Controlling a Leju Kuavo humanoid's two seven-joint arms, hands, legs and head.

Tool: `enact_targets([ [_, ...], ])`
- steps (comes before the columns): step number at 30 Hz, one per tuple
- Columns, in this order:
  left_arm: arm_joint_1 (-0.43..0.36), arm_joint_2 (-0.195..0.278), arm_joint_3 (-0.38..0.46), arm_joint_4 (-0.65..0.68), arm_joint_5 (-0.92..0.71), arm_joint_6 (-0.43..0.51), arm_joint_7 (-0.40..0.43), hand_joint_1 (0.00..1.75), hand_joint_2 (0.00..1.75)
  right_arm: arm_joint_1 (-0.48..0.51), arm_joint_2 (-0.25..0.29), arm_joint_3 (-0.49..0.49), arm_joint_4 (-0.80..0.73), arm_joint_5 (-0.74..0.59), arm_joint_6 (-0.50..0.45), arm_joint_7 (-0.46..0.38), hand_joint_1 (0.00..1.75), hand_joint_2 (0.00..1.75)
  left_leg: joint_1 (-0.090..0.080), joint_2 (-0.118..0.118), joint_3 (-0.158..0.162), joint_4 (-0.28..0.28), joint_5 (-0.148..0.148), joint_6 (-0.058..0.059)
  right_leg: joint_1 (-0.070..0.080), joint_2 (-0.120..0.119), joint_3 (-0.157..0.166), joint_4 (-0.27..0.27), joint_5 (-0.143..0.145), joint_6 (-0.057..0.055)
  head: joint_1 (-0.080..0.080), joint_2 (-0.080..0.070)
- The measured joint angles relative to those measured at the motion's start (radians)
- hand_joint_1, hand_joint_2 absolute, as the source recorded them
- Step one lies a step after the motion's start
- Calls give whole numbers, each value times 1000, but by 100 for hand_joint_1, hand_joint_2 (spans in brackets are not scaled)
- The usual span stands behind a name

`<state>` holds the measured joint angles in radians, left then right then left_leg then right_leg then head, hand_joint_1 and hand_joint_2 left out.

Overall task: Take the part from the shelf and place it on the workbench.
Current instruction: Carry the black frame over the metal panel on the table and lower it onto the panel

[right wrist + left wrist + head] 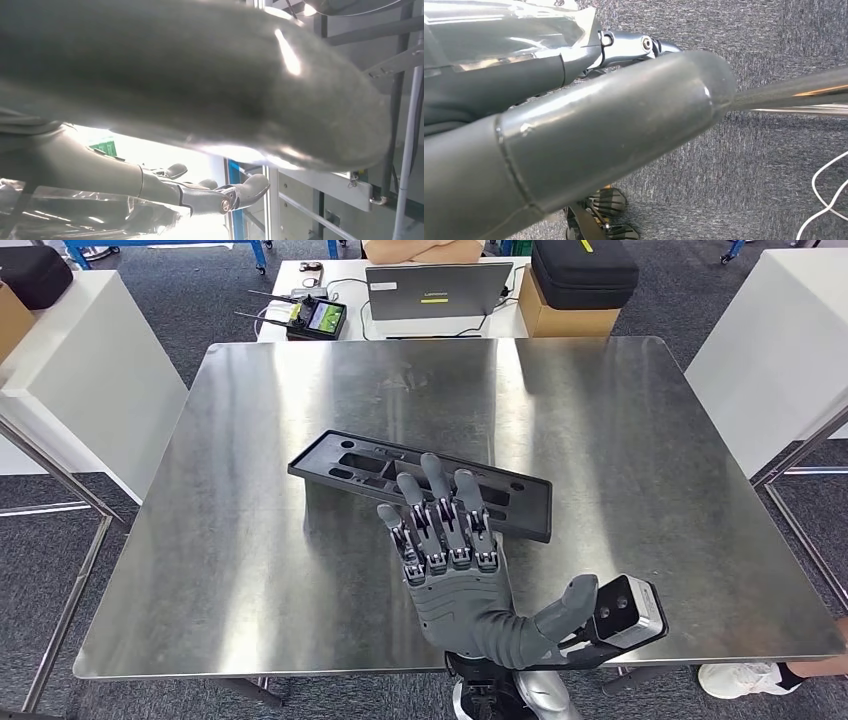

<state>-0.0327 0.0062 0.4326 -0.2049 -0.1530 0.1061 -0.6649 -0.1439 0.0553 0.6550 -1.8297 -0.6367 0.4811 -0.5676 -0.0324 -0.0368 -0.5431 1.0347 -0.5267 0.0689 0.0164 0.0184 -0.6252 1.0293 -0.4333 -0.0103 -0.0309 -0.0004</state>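
The part, a long flat black plastic piece with moulded recesses, lies slanted in the middle of the steel workbench. My right hand reaches in from the near edge with its fingers spread and straight. Its fingertips overlap the part's near side, and nothing is held in it. Whether they touch the part cannot be told. In the right wrist view the thumb is seen large and close. My left hand hangs beside the table over grey carpet, thumb stretched out, holding nothing.
Behind the workbench stands a white table with a laptop, a handheld controller, a black case on a cardboard box, and a person's arms. White tables flank both sides. A person's shoe is at the near right.
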Motion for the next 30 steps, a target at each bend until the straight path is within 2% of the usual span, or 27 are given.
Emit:
enact_targets([
  [3,0,0,0,0,0,0,0,0,0,0,0,0,0,0,0,0,0,0,2,2,4,-10,8,12,1,0,-2,-1,2,7,0,0],
  [5,0,0,0,0,0,0,-1,0,0,-2,0,0,0,0,0,0,0,0,10,5,12,-27,20,22,4,-2,-20,35,-20,9,2,0],
  [6,0,1,0,0,0,0,-1,0,0,-2,-1,0,0,0,0,0,0,0,14,7,16,-33,24,26,3,-3,-43,84,-43,8,5,0],
  [8,0,1,0,0,-1,0,-1,0,0,-2,-4,0,1,0,0,0,0,0,15,10,16,-34,26,28,-5,-4,-104,220,-94,9,8,0],
  [9,1,1,0,0,-1,0,-1,0,0,0,-6,0,1,0,0,0,0,0,16,10,16,-34,25,27,-10,-5,-126,268,-108,13,8,0],
  [10,1,1,0,0,-1,0,-1,0,0,0,-8,0,2,0,0,0,0,0,17,10,18,-34,24,25,-15,-6,-131,279,-106,21,8,0],
  [11,1,1,0,0,-1,0,-1,0,0,0,-10,0,2,0,0,0,0,0,18,9,20,-34,22,22,-20,-8,-115,247,-88,32,8,0],
  [13,1,1,0,0,-1,0,-1,0,0,0,-10,0,3,0,0,0,0,0,21,7,27,-32,14,11,-28,-10,-42,102,-35,51,9,0],
  [14,1,1,0,0,-1,0,-1,0,0,0,-11,0,3,0,0,0,0,0,20,6,28,-31,10,5,-30,-10,-9,40,-17,53,9,0],
  [15,1,1,0,0,-1,0,-1,0,0,0,-11,0,3,0,0,0,0,0,19,5,29,-29,6,-1,-32,-9,12,1,-7,52,9,0],
  [18,1,3,0,0,-2,-2,-2,0,0,-1,-11,0,4,-2,0,0,0,0,23,5,28,-27,0,-15,-33,-7,22,-15,-4,41,9,0],
  [20,0,3,0,0,-4,-5,-4,0,0,-2,-12,0,5,-3,1,-1,0,0,29,14,16,5,-25,-30,-38,-9,25,-20,-4,30,7,0],
  [21,0,4,0,0,-5,-6,-5,0,0,-2,-12,0,7,-4,1,-2,0,0,32,19,-4,48,-50,-38,-41,-11,26,-22,-4,25,5,0],
  [23,0,5,0,0,-6,-7,-6,0,0,-1,-13,0,14,-6,3,-4,0,0,40,27,-70,179,-109,-51,-41,-14,27,-22,-6,19,3,0],
  [24,1,6,1,0,-6,-7,-7,0,0,0,-14,0,19,-7,3,-5,0,0,45,28,-100,234,-125,-56,-41,-16,27,-22,-6,18,4,0],
  [25,1,6,1,0,-6,-7,-7,0,0,0,-16,0,23,-8,3,-5,0,0,50,30,-117,258,-123,-61,-42,-17,27,-22,-6,18,3,0],
  [26,1,6,1,0,-5,-8,-7,0,0,0,-16,0,28,-9,3,-6,0,0,55,31,-114,244,-100,-65,-43,-17,28,-21,-6,19,4,0],
  [28,1,6,1,0,-5,-9,-8,0,0,0,-16,0,34,-11,4,-6,0,0,65,34,-57,118,-28,-72,-46,-17,32,-21,-5,20,3,0],
  [30,0,5,2,0,-5,-11,-8,0,0,-3,-16,0,40,-17,2,-4,0,0,66,31,-7,9,14,-73,-42,-17,32,-20,-3,28,5,0],
])
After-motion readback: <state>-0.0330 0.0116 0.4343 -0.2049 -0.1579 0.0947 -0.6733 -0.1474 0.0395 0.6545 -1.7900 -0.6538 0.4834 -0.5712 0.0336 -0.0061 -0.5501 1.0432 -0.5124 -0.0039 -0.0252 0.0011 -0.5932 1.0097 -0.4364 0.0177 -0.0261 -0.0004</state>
